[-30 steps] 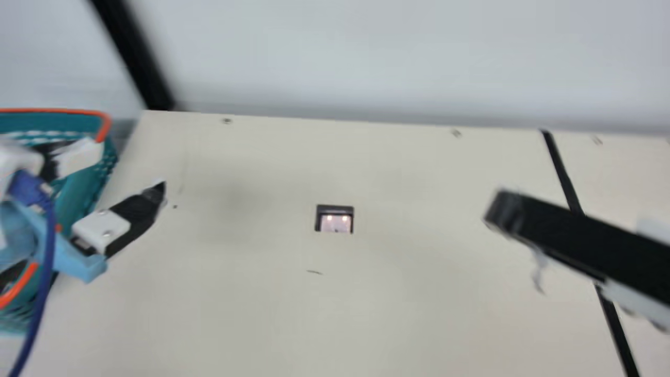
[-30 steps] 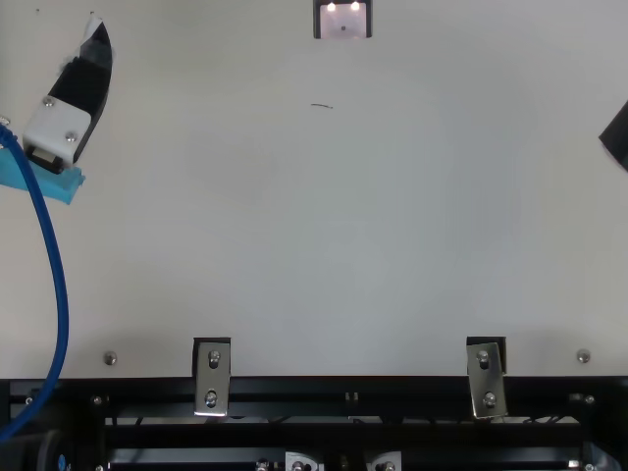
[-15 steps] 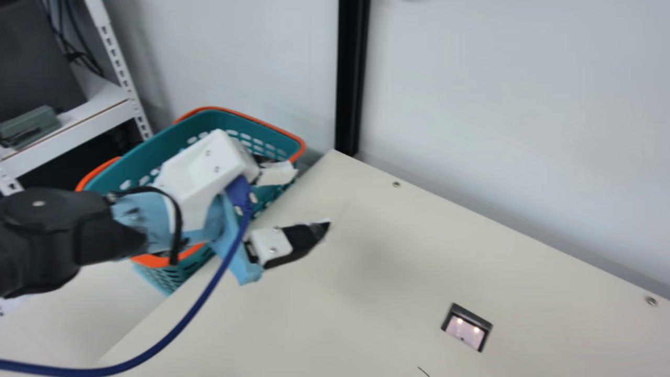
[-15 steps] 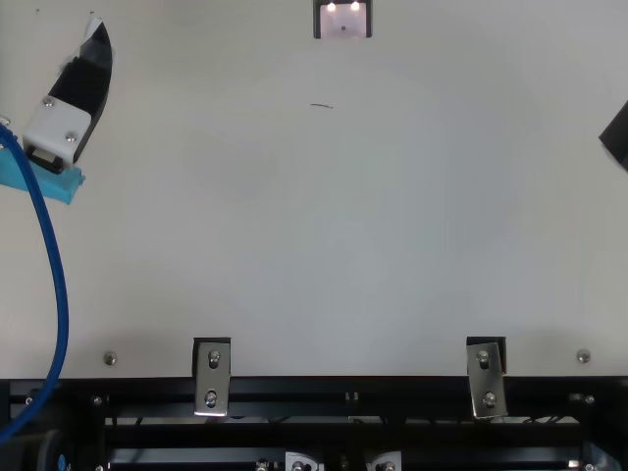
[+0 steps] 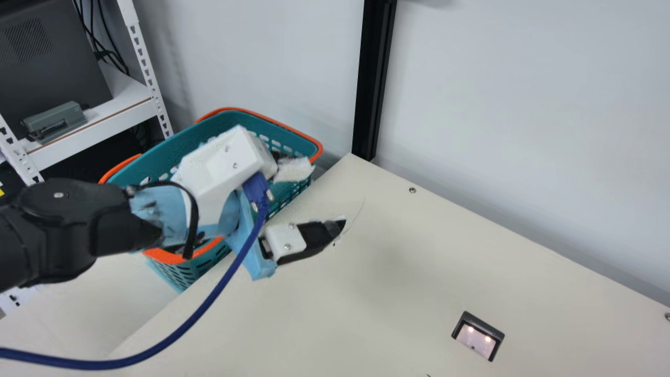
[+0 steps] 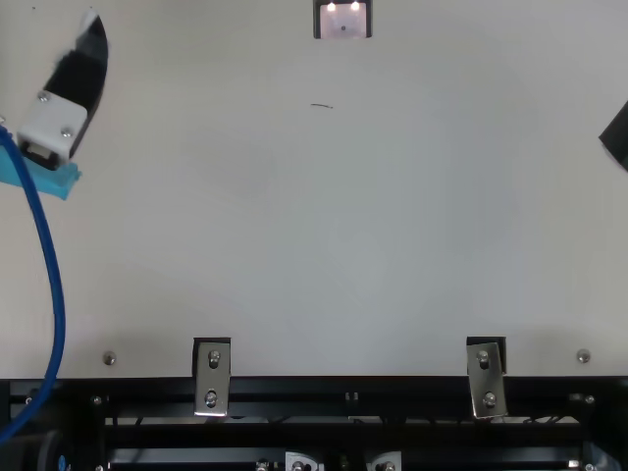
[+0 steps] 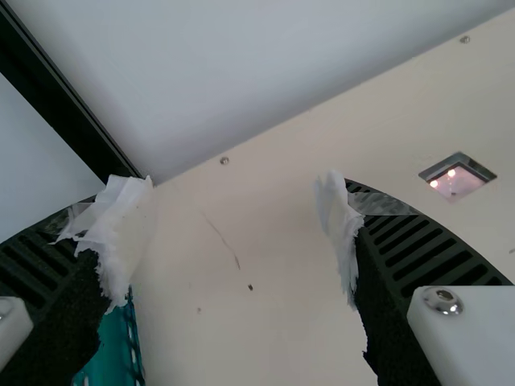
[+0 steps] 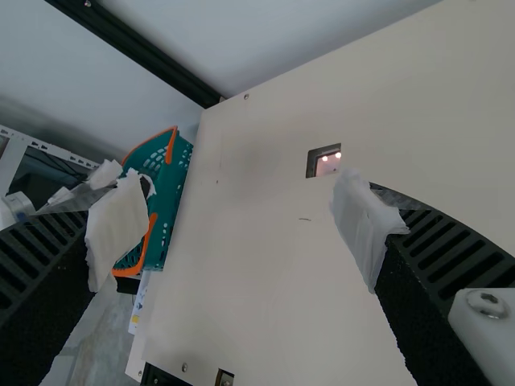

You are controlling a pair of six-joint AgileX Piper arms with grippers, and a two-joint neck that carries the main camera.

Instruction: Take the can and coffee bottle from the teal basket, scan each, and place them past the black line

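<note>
Past the bench's left edge, near its far left corner, stands the basket (image 5: 293,139), orange-rimmed, its inside partly covered by the left arm (image 5: 120,230). What lies in it cannot be made out, so the can and coffee bottle can only be presumed to be there, on the word of the task. The left gripper (image 5: 327,198) hangs at that same edge, its fingers spread wide with nothing between them, one beside the basket and the other above the bench (image 5: 398,293). Well apart from it, on the bench's right side, the right gripper (image 8: 241,221) is also spread and empty. The scanner (image 5: 477,336) is set into the bench, inward from the left edge, its window lit. The step in hand looks like the first pick, with the scan and the placing past the black line both to come. The next move seems to call for bringing the left gripper fully over the basket, tipping its fingers downward and lowering them inside before closing on one item. The rim is the likeliest thing to be struck, and the slack blue cable (image 5: 215,293) could catch on it as the wrist turns.
</note>
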